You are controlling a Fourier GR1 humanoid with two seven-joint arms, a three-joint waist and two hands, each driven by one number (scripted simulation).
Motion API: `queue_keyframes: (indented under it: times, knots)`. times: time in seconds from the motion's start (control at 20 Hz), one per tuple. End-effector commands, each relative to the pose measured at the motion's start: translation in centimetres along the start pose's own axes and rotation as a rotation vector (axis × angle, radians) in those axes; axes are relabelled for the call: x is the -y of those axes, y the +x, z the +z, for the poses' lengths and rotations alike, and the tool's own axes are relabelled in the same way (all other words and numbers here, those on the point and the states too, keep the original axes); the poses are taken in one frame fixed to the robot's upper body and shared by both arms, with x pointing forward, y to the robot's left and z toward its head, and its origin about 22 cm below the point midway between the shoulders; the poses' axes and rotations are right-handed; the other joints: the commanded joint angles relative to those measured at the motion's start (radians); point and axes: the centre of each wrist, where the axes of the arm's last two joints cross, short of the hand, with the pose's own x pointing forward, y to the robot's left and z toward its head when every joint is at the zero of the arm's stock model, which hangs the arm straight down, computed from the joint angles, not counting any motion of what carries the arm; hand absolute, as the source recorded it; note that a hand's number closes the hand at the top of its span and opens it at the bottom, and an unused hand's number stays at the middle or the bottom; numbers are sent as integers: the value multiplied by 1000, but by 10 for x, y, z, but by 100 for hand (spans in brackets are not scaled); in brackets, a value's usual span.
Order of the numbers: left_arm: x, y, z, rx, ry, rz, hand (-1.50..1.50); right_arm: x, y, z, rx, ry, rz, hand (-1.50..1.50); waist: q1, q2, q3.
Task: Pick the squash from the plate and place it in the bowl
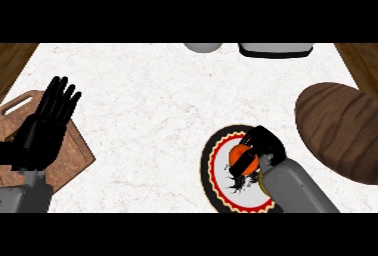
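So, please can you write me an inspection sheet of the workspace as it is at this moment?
Surface: white speckled counter, wooden edges at the far corners.
Job's things: orange squash on the patterned plate; brown wooden bowl to the plate's right.
Clutter: wooden board at left; pale round object and white container at the far edge.
Hands: right hand curled around the squash over the plate; left hand open, resting above the board.
Cables: nothing seen.
Surroundings: nothing seen.

You have the squash (241, 154) on the plate (221, 170) (under the right hand (262, 145)), with the bowl (338, 130) just right of it.
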Motion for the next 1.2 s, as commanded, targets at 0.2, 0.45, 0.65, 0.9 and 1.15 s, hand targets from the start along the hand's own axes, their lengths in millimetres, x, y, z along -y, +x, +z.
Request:
queue_keyframes:
  times: [0.2,0.45,0.65,0.9,1.15]
  knots:
    - [-8,-7,5,-30,35,4,0,-8,-46,31,415,2,392,150,-36,-13,2]
    - [-13,2,3,5,53,-4,0,-6,-90,63,746,-74,548,150,-53,-15,3]
    - [-19,4,11,-25,62,-9,0,47,-124,90,785,-304,473,150,-57,-13,2]
    - [0,-1,18,-10,46,1,0,87,-144,121,736,-541,375,150,-56,-12,2]
    - [-13,17,5,-10,61,-18,0,120,-154,161,671,-683,277,150,-55,-9,1]
